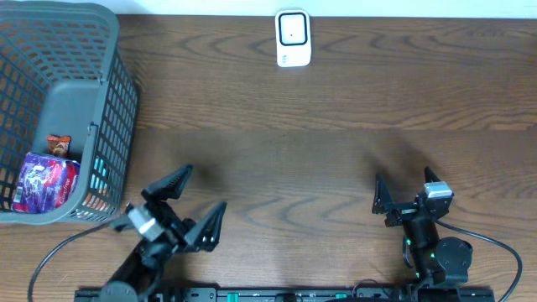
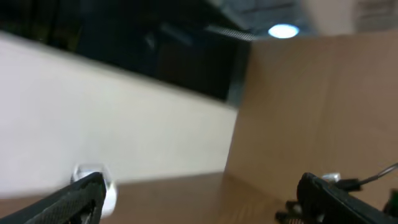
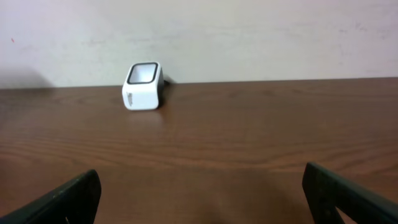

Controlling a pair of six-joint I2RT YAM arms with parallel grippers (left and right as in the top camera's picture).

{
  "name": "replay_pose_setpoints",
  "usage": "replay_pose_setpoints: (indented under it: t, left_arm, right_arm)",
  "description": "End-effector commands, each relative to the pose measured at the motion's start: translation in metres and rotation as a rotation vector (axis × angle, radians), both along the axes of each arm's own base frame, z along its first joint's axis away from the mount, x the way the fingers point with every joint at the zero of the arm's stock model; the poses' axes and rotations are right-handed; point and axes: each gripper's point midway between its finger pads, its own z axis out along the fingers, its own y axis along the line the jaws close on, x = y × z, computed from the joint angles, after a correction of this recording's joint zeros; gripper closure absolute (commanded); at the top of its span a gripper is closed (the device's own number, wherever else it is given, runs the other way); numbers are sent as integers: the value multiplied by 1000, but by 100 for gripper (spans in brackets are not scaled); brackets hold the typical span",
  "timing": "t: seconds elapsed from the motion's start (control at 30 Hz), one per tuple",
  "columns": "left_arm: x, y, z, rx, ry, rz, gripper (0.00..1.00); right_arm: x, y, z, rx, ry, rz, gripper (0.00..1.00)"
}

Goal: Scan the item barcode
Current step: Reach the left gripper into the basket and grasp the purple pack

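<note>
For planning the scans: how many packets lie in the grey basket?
2: a purple packet at the near end of the basket, a small brown packet just beyond it. The mesh wall may hide more.

A grey basket [image 1: 117, 117] is sitting on the left of the wooden table [image 1: 336, 126], a pale wall [image 3: 249, 37] is running along its far edge, and a light [image 2: 283, 30] is glowing above a brown panel [image 2: 323, 106].

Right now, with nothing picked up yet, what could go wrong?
The purple packet lies deep in the basket, so the left fingers may bump the mesh wall or tip it. The scanner stands far across the table, and the packet's barcode is at its left edge, so it may face the wrong way.
</note>
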Motion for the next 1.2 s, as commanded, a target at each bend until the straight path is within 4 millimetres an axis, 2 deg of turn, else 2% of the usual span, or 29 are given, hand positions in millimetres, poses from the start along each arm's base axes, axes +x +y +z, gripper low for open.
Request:
replay_pose_setpoints:
  t: [0.0,0.13,0.2,0.23,0.3,0.37,0.47,0.53,0.67,0.8,0.9,1.0,1.07,1.13,1.17]
  left_arm:
    - [-20,4,42,-43,-106,-1,2]
    - [-26,30,97,-114,-210,165,2]
    - [-18,44,117,-95,-225,294,2]
    - [-8,56,124,-93,-196,379,2]
    - [19,92,136,-112,-71,606,2]
    - [38,117,147,-103,26,761,2]
    - [72,136,173,65,148,931,2]
    - [97,155,177,141,294,1042,2]
    - [141,185,171,264,602,1120,2]
    - [162,226,150,326,857,1197,2]
    - [162,260,119,390,1022,1249,2]
    - [152,298,88,366,1169,1317,2]
    - [147,317,74,349,1229,1349,2]
    - [144,328,64,329,1274,1364,2]
    - [140,324,54,313,1321,1327,2]
  right_arm:
    - [0,-3,-1,9,2,-15,1]
    - [0,-3,-1,9,2,-15,1]
    - [0,-3,-1,9,2,-15,1]
    - [0,-3,-1,9,2,-15,1]
    - [0,-3,-1,9,2,-15,1]
    - [0,-3,-1,9,2,-15,1]
    - [0,-3,-1,9,2,-15,1]
    - [0,-3,-1,9,2,-15,1]
    - [0,-3,-1,9,2,-15,1]
    - [0,-3,-1,9,2,-15,1]
    - [0,-3,-1,9,2,-15,1]
    - [0,-3,-1,9,2,-15,1]
    - [0,-3,-1,9,2,-15,1]
    - [0,-3,-1,9,2,-15,1]
    - [0,-3,-1,9,2,-15,1]
